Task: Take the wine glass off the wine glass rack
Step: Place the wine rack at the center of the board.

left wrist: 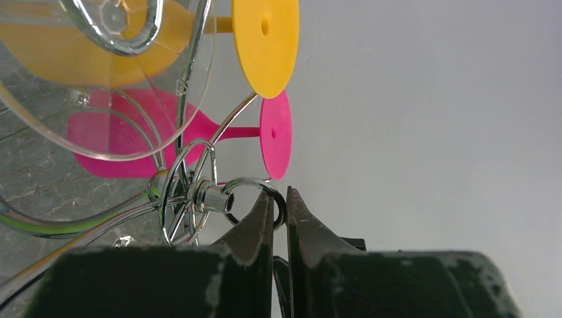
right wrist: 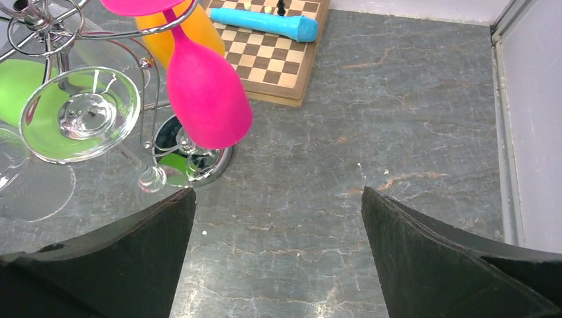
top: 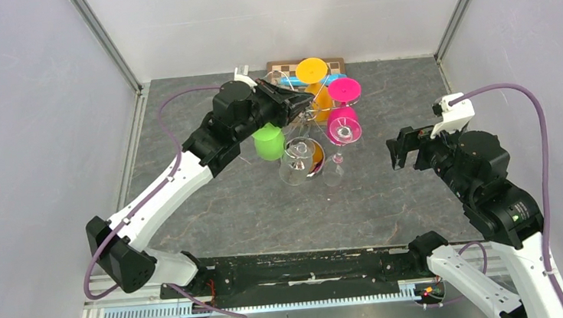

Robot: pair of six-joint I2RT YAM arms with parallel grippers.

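RACK: you will find the shiny chrome wire wine glass rack (right wrist: 199, 162) near the grey marbled table's (top: 267, 206) middle (pink plastic wine glass (right wrist: 205, 93) hanging on it) | LEFT GRIPPER (left wrist: 280, 199): clamped on rack's top loop (left wrist: 252, 180) | RIGHT GRIPPER (right wrist: 278, 192): fingers wide apart, holding nothing.

A checkered board and a blue tube on a grey table

A brown and white checkered board (right wrist: 265, 59) lay flat at the back of the grey table (right wrist: 411, 146), close to the white back wall (top: 289, 12). A light blue tube (right wrist: 265, 23) lay on its side across the far part of the board. A small black piece (right wrist: 281, 8) stood on the board just behind the tube. The table top had pale lines like stone.
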